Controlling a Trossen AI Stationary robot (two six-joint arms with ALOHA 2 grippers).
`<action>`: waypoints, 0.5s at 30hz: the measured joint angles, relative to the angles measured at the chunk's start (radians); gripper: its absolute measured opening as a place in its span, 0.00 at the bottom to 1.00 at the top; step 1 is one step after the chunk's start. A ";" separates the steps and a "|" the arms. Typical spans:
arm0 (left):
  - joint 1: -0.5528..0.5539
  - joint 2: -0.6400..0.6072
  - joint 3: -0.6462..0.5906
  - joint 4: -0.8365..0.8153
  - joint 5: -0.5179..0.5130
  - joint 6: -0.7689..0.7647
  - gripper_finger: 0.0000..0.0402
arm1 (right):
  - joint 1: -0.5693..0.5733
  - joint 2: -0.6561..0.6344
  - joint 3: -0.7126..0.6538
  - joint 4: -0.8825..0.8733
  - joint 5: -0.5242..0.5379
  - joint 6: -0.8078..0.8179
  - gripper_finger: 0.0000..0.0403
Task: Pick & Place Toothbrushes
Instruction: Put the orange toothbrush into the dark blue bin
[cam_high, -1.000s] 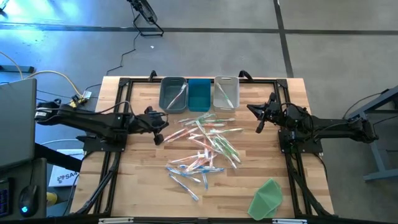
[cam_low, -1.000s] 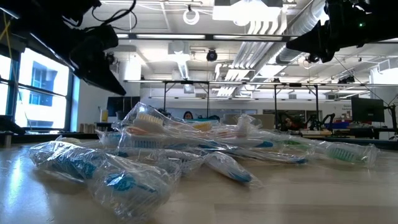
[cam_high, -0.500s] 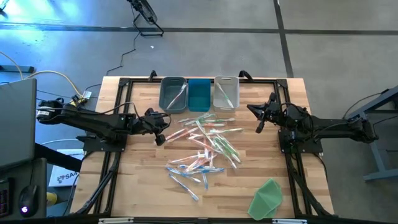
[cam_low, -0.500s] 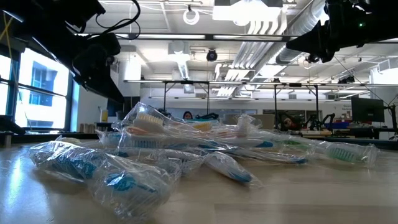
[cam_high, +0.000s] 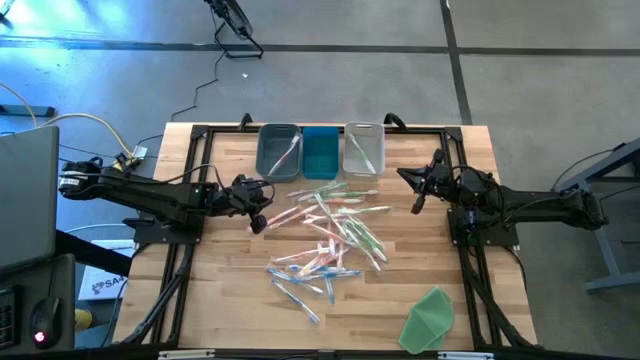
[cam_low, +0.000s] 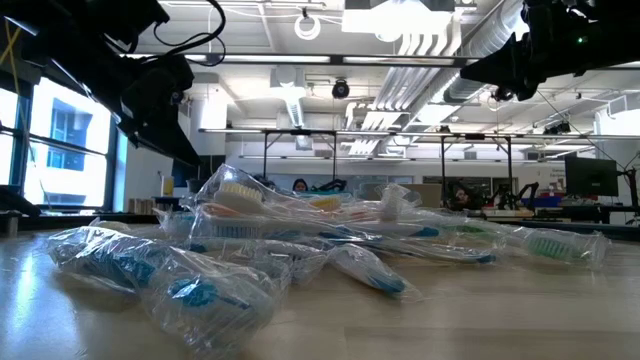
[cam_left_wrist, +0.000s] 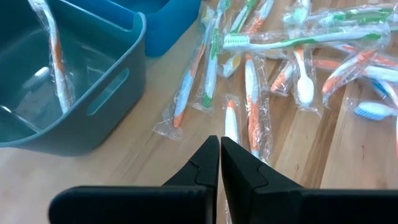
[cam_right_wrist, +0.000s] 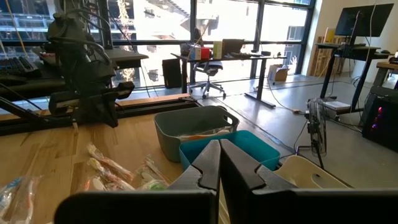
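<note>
Our left gripper (cam_left_wrist: 220, 144) is hovering beside the wrapped toothbrushes (cam_high: 327, 235), jaws pinched empty, so no pick yet; right gripper (cam_high: 418, 205) parked shut.

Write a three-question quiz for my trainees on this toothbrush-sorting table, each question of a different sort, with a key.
1. True or false: the left pincer is holding a toothbrush.
2. Multiple choice: the teal bin stands (A) between the grey bin and the pale bin, (B) at the left end of the row, (C) by the green sheet.
3. Fill in: the pile of wrapped toothbrushes lies on the ____ table.

Key:
1. False; it is shut and empty, above the table near the grey bin.
2. A.
3. Wooden.

The right pincer is shut too.
</note>
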 joint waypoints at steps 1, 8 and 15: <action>0.000 0.000 0.000 0.000 -0.005 0.000 0.03 | 0.000 0.000 0.000 -0.001 0.000 0.000 0.01; 0.000 0.000 0.000 0.000 -0.052 0.004 0.03 | 0.000 0.000 0.000 -0.007 0.000 0.000 0.01; 0.000 0.000 0.000 0.000 -0.050 0.007 0.04 | 0.000 0.000 0.000 -0.023 0.000 0.000 0.01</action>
